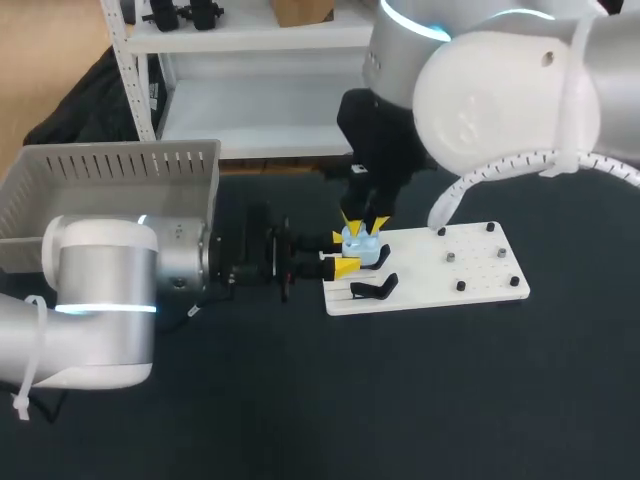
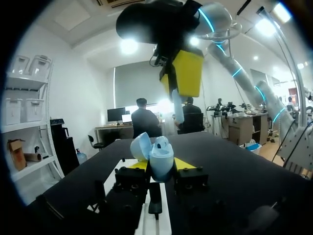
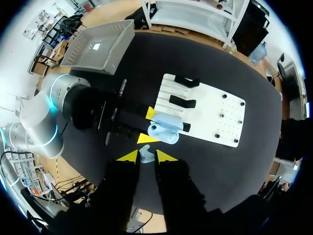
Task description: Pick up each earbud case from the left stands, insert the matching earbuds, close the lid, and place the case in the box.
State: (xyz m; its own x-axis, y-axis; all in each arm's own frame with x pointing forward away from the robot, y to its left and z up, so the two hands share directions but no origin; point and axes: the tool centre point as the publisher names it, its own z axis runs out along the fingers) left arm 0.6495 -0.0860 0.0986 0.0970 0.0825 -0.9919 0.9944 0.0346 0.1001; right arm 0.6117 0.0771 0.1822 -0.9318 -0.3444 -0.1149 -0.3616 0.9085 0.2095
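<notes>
My left hand (image 1: 343,253), mid-frame, is clenched on the open blue earbud case (image 1: 362,250) at the white board's (image 1: 470,272) left edge. Just above, my right hand (image 1: 364,224) pinches an earbud (image 3: 145,155). The grey box (image 1: 110,165) sits upper left on the desk (image 1: 400,400).

Light: bright, even, from overhead.
Glare: ceiling lamps (image 2: 128,46) flared white above the left gripper (image 2: 161,164).
Shadows: barely any showed on the black table (image 1: 450,400).
</notes>
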